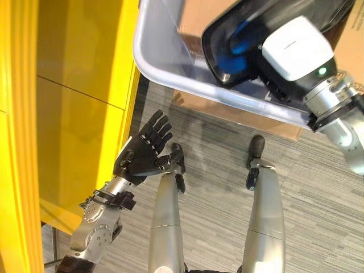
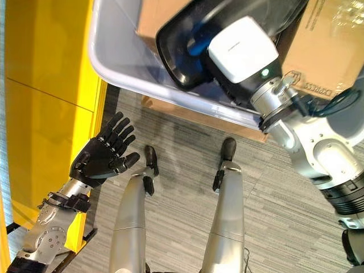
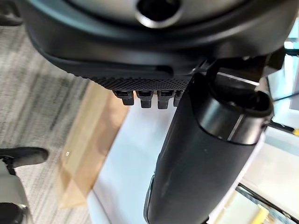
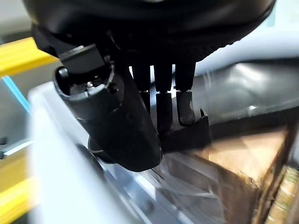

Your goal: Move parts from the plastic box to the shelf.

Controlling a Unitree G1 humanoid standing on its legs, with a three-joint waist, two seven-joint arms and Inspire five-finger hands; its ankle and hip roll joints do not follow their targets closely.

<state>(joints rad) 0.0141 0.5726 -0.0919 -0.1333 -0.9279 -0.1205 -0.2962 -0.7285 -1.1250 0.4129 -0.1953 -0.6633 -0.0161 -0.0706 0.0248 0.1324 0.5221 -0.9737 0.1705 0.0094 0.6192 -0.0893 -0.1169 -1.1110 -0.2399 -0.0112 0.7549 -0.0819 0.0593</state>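
Nearest the robot, the left hand (image 1: 147, 152) is raised palm-up over grey carpet (image 1: 227, 142), its fingers spread straight and nothing in it. Beside it on the robot's left stands the yellow shelf (image 1: 74, 102).

Farther off, the pale grey plastic box (image 1: 165, 62) sits above the carpet, with cardboard boxes (image 2: 330, 51) inside and under it. The right hand (image 4: 159, 102) reaches into the box and has curled its fingers over the rim of a glossy black part (image 2: 176, 51).

From the head, the part reads as a long, shallow, dark shell tilted in the box, its long axis slanting from the box's near wall up and away toward the robot's right. A blue patch shows inside it.

The right wrist view adds the contact: fingers hooked over the part's thin black edge, thumb alongside. The left wrist view shows the box's pale wall past that hand's straight fingers.
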